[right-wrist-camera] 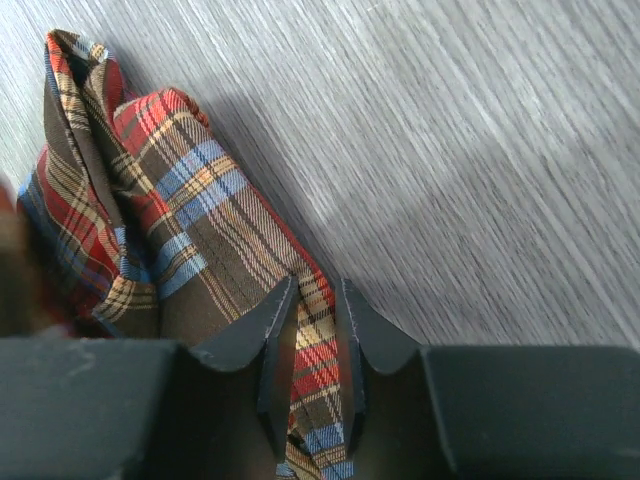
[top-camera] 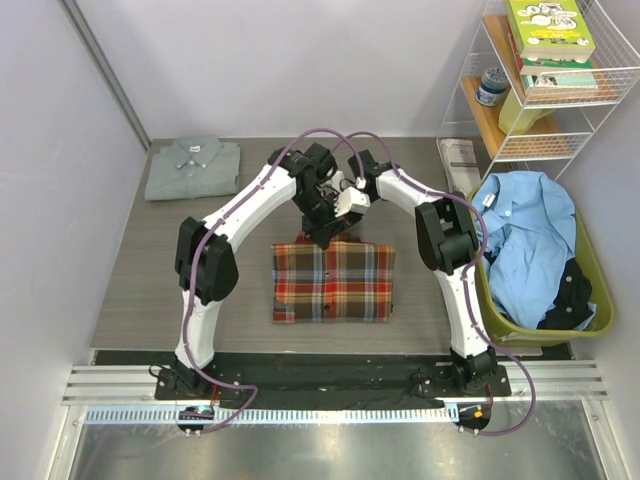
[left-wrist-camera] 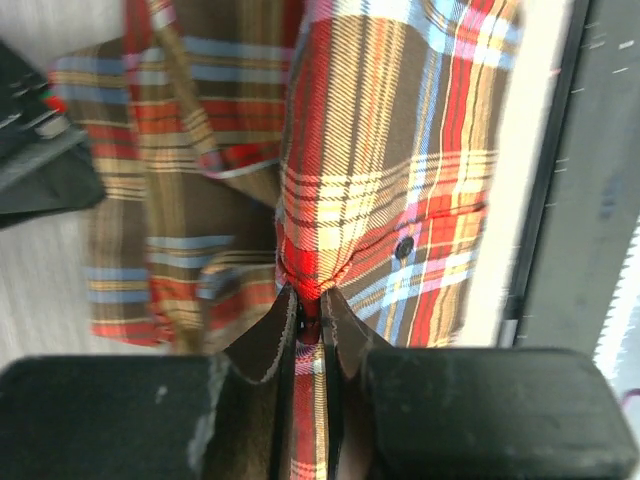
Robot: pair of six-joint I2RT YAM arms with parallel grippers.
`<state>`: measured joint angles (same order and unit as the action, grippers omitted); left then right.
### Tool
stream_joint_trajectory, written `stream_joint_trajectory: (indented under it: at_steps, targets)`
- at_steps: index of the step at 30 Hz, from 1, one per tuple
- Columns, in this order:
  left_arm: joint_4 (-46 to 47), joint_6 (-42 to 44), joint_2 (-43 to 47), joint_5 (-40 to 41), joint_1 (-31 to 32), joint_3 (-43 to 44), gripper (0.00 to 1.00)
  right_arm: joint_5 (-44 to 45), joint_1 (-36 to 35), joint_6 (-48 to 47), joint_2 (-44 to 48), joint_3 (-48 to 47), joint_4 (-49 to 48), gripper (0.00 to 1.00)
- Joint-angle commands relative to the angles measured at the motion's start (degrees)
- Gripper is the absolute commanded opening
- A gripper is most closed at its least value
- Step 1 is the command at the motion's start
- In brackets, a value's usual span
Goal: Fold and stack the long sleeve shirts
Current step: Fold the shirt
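Note:
A red-orange, brown and blue plaid long sleeve shirt (top-camera: 333, 282) lies folded into a rectangle at the middle of the table. Both grippers meet over its far edge. My left gripper (top-camera: 322, 240) (left-wrist-camera: 308, 295) is shut on a bunched ridge of the plaid cloth (left-wrist-camera: 400, 150), which runs between its fingers. My right gripper (top-camera: 338, 222) (right-wrist-camera: 318, 285) holds a folded strip of the same plaid shirt (right-wrist-camera: 170, 200) between its narrowed jaws, just above the grey table. A plain pale grey long sleeve shirt (top-camera: 193, 167) lies folded at the far left.
A green basket (top-camera: 597, 285) at the right holds crumpled light blue shirts (top-camera: 525, 240) and dark cloth. A white wire shelf (top-camera: 560, 90) with books stands at the back right. A paper booklet (top-camera: 460, 158) lies near it. The table's dark front rail (top-camera: 320, 380) runs between the arm bases.

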<state>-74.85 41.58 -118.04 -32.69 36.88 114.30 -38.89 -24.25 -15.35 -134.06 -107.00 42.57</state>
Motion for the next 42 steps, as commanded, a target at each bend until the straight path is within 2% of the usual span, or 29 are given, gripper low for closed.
stream_joint_trajectory:
  at_steps: [1,3,4,6,7,9,11,13,17,19,20,22,23,28,32,36,39,40,41,42]
  targets:
    - [-1.00,7.01,-3.16,-0.63,-1.90,2.25,0.13,-1.71,-0.18,-0.82,2.31,-0.14,-1.70,0.27]
    - [1.80,7.55,-4.21,0.87,-2.43,1.37,0.21,-1.89,-0.18,-0.73,2.40,-0.14,-1.70,0.27]
    - [3.29,7.11,-4.30,1.13,-2.69,0.58,0.32,-1.97,-0.18,-0.64,2.31,-0.14,-1.61,0.27]
    - [6.90,6.32,-3.96,1.57,-3.57,-0.57,0.45,-2.06,-0.18,-0.64,2.22,-0.05,-1.43,0.27]
    - [8.21,5.27,-3.43,1.40,-3.92,-0.83,0.55,-2.06,-0.18,-0.73,2.22,0.04,-1.43,0.27]
    - [11.21,1.58,-1.50,-0.78,-5.15,-2.06,0.62,-2.06,-0.18,-0.64,2.31,0.21,-1.35,0.26]
    - [13.84,-0.27,2.27,-0.98,-5.77,-4.42,0.74,-1.98,-0.10,-0.20,2.66,-0.05,-1.35,0.27]
    - [15.25,-0.62,5.78,-0.45,-7.17,-9.34,0.77,-1.97,0.17,0.32,3.71,-0.92,-1.17,0.31]
    - [14.83,-3.08,7.03,-4.48,-13.14,-13.14,0.77,-2.06,2.80,1.20,6.52,-4.61,1.98,0.42]
    - [14.91,-7.72,6.77,-7.02,-17.34,-14.19,0.77,-2.24,5.07,0.77,9.24,-4.27,3.13,0.49]
    - [16.73,-9.40,6.68,-8.78,-18.50,-15.06,0.78,-2.41,5.70,0.33,10.30,-3.14,4.70,0.54]
    - [18.50,-13.87,6.42,-10.46,-20.70,-16.47,0.79,-2.85,7.63,-2.29,13.28,-1.20,6.38,0.58]
    - [18.69,-14.68,5.90,-12.56,-22.19,-16.48,0.80,-2.85,8.07,-3.62,14.34,1.33,7.95,0.62]
    - [21.05,-19.34,3.43,-17.41,-24.58,-18.76,0.84,-3.12,9.13,-8.11,20.76,10.92,9.20,0.73]
    - [26.23,-23.47,3.17,-20.31,-24.67,-22.80,0.85,-2.51,9.13,-10.04,23.05,19.08,6.67,0.74]
    - [27.83,-23.92,1.41,-20.14,-24.67,-25.26,0.84,-3.64,9.48,-8.65,21.74,23.59,1.56,0.74]
    - [27.74,-23.92,0.35,-19.70,-24.67,-26.32,0.79,-6.71,9.40,-7.94,20.33,24.56,1.29,0.67]
    - [27.65,-23.83,0.27,-19.61,-24.58,-27.54,0.73,-7.16,9.31,-7.94,19.81,25.08,1.29,0.64]
    - [27.04,-23.83,-0.17,-20.22,-24.58,-28.16,0.67,-7.51,9.22,-8.11,19.71,26.39,1.38,0.55]
    - [26.25,-22.70,-0.35,-20.75,-24.58,-28.60,0.52,-8.12,9.22,-8.29,19.63,27.10,1.38,0.50]
